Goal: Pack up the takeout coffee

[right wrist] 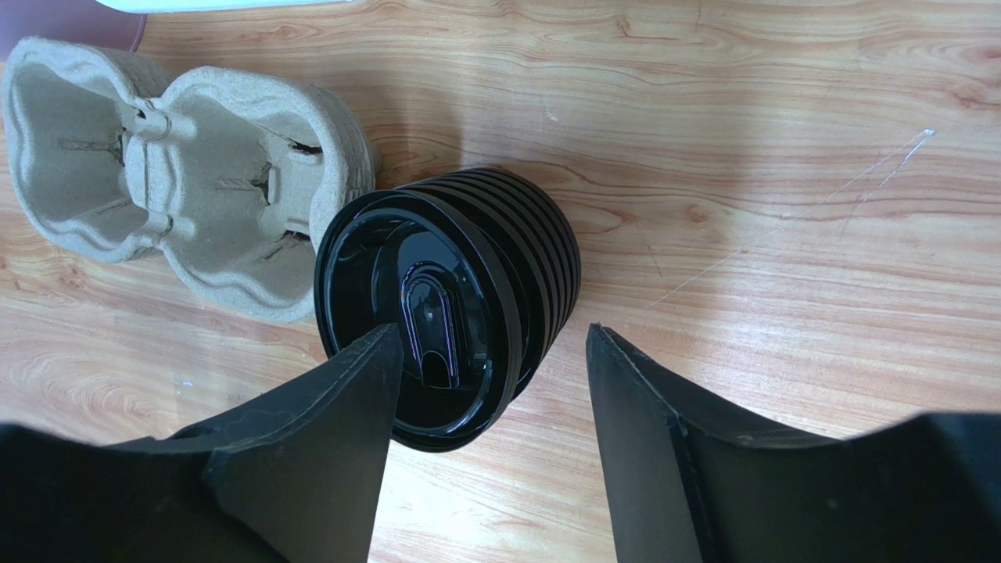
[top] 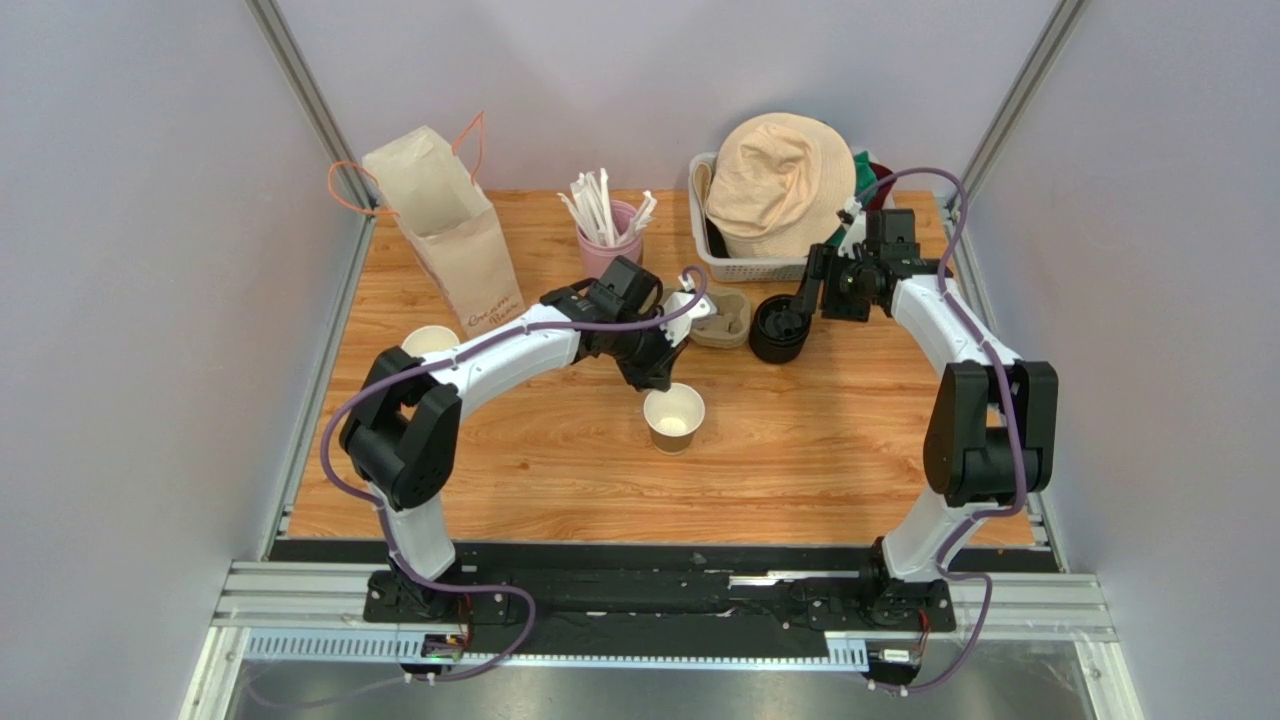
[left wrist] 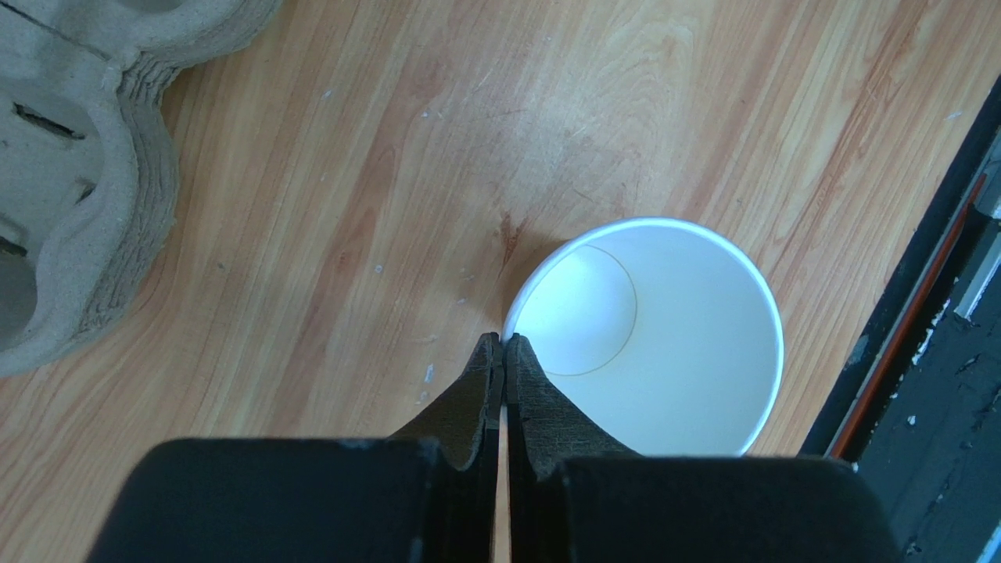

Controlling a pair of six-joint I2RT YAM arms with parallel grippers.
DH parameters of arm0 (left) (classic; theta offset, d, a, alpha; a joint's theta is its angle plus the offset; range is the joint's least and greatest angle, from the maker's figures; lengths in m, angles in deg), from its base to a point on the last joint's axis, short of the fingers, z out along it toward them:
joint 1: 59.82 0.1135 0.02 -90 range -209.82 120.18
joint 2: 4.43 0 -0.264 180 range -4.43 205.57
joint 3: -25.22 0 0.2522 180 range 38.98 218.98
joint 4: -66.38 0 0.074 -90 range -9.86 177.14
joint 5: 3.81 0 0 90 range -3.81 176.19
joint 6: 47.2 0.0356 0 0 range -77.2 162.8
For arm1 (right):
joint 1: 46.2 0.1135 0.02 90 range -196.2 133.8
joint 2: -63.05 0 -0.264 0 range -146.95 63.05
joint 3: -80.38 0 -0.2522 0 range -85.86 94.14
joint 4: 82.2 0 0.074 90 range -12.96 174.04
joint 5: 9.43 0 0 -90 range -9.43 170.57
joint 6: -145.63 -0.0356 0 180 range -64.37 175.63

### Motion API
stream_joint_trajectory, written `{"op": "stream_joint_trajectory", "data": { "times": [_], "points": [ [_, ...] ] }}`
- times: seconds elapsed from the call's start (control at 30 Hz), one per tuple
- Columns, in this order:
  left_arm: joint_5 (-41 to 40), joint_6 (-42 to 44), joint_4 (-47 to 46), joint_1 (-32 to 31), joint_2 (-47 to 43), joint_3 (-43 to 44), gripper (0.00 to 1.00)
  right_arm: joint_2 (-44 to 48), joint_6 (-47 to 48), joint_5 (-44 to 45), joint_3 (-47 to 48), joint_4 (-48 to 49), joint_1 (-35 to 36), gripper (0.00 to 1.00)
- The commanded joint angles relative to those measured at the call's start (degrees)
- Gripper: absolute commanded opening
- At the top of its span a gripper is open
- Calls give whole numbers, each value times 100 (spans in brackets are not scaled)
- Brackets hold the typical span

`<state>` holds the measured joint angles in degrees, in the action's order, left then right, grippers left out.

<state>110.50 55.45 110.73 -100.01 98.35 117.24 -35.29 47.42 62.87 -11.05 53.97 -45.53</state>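
Over on the left a paper bag (top: 451, 225) is standing at the back of the table (top: 842, 435). Coming across, the left claw (top: 672, 333) is hanging with its fingers (left wrist: 470, 405) pressed together on the rim of the cup (top: 673, 416). That cup is sitting upright mid-table, mouth open, white inside, no lid on it. It is lying toward the arms' bases from this claw, and the left arm is plainly the nearer one.

Further right a cardboard carrier (top: 726, 318) is lying flat, and just beside it is sitting the stack of black lids (top: 778, 327). The right claw (top: 819, 297) is hovering over that stack with its fingers apart, holding nothing. From its wrist, the stack is showing mostly in the gap, somewhat toward the left finger rather than centred. I am guessing the coming move is turning on that offset, with the claw needing to shift toward the carrier side before closing on the top lid.
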Motion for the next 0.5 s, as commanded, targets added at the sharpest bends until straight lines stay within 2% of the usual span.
{"op": "stream_joint_trajectory", "data": {
  "times": [0.0, 0.33, 0.47],
  "points": [
    [29, -104, -124, -77, 14, -12, 5, -62, -85, -164, -10, 247, -14, 59],
    [73, -87, -88, -174, 31, -4, 9, -167, -120, -252, -19, 212, -14, 53],
    [65, -60, -71, -200, 40, 14, 17, -185, -128, -261, -1, 194, -14, 51]
  ]
}}
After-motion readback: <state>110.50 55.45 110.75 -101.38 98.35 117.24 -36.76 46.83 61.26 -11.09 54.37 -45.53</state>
